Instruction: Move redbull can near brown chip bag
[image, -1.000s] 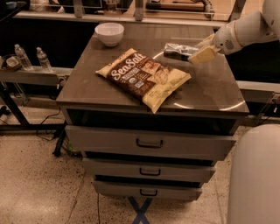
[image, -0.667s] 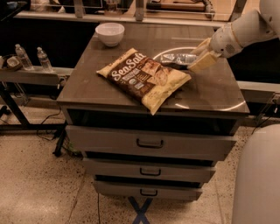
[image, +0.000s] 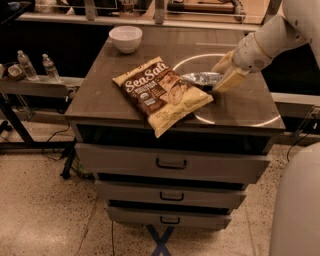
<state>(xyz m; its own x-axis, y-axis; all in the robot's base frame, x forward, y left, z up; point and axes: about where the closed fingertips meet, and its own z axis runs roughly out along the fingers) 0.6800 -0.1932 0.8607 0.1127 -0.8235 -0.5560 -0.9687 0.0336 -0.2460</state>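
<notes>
On the far left, 2 clear water bottles (image: 36, 66) stand on a low side shelf, well apart from the work. A white bowl (image: 125, 37) sits at the back left corner of the drawer cabinet (image: 100, 100), which has 3 drawers below its wooden top.

The brown chip bag (image: 159, 94) lies flat in the middle of the top, its lower corner hanging over the front edge. It is a light, crinkly, air-filled bag that would slide or crumple if nudged, so anything arriving beside it should come down gently.

Just right of the bag's upper edge is the redbull can (image: 197, 78), lying on its side with its long axis running left to right. Its left end is at, or slightly over, the bag's edge; I cannot tell whether it rests on the top or is just clear of it. The can is small, light and rigid, but thin-walled and slick, and on its side it will roll. The sound hold is across the round body, firm enough to stop slipping yet not hard enough to dent it.

The gripper (image: 216, 81) is at the can's right end, reaching in from the white arm (image: 272, 37) at upper right, and its 2 tan fingers (image: 231, 80) are opening around that end.
</notes>
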